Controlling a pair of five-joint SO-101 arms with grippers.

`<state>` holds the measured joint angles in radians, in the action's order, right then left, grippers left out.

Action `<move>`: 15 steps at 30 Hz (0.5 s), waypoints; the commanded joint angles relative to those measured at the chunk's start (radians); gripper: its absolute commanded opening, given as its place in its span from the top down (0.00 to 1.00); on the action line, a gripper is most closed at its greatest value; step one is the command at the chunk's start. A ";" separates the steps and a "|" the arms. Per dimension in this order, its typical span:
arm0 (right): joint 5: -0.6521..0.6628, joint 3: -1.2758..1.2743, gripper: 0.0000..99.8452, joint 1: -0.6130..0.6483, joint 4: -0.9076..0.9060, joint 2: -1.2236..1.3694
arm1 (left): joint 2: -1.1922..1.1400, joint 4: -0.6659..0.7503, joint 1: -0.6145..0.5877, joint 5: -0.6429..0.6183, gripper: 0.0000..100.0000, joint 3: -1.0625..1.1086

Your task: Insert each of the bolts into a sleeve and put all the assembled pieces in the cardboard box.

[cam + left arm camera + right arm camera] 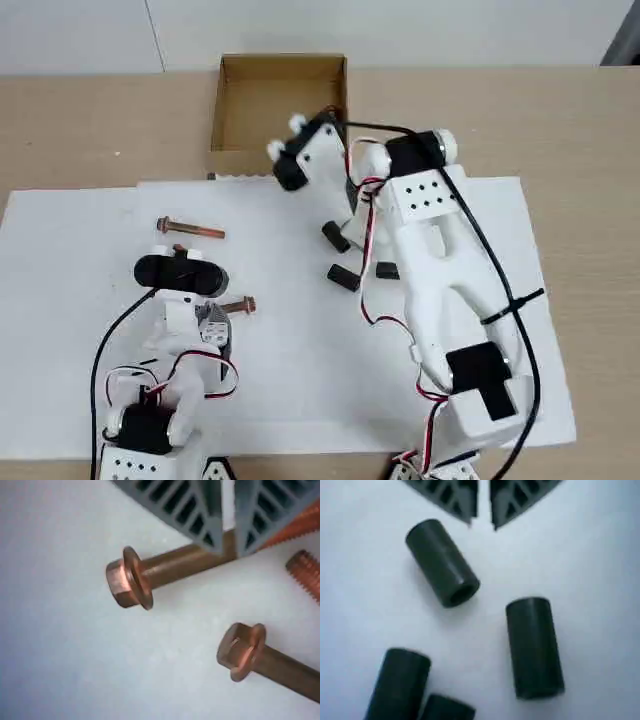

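Four copper bolts lie on the white sheet. One bolt [165, 569] runs under the fingertips of my left gripper [228, 547], whose grey fingers stand shut above its shaft with only a slit between them. In the high view this bolt [240, 305] pokes out beside the left gripper [214, 322]. Two more bolts lie close by, and a fourth bolt [190, 229] lies farther back. Several black sleeves [442, 562] [535, 647] lie loose under my right gripper [481, 524], which hangs shut above them, holding nothing. The cardboard box [218, 110] stands open at the back.
A white paper sheet [300, 380] covers the wooden table [80, 120]. The right arm [440, 270] stretches from the front right over the sleeves [343, 277] toward the box. Cables trail along both arms.
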<state>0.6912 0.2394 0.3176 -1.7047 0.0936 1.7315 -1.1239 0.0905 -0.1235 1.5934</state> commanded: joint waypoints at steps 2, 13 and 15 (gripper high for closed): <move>0.114 -0.064 0.87 -0.051 -0.018 -0.051 | 0.006 0.025 -0.008 0.005 1.00 -0.002; 0.327 -0.216 0.86 -0.081 0.091 -0.048 | 0.006 0.025 -0.003 0.008 1.00 -0.002; 0.348 -0.252 0.86 -0.077 0.124 -0.048 | 0.006 0.025 -0.002 0.008 1.00 -0.002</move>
<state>1.0012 0.0092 0.2440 -1.6187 0.0905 1.7315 -1.1239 0.0905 -0.1235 1.5934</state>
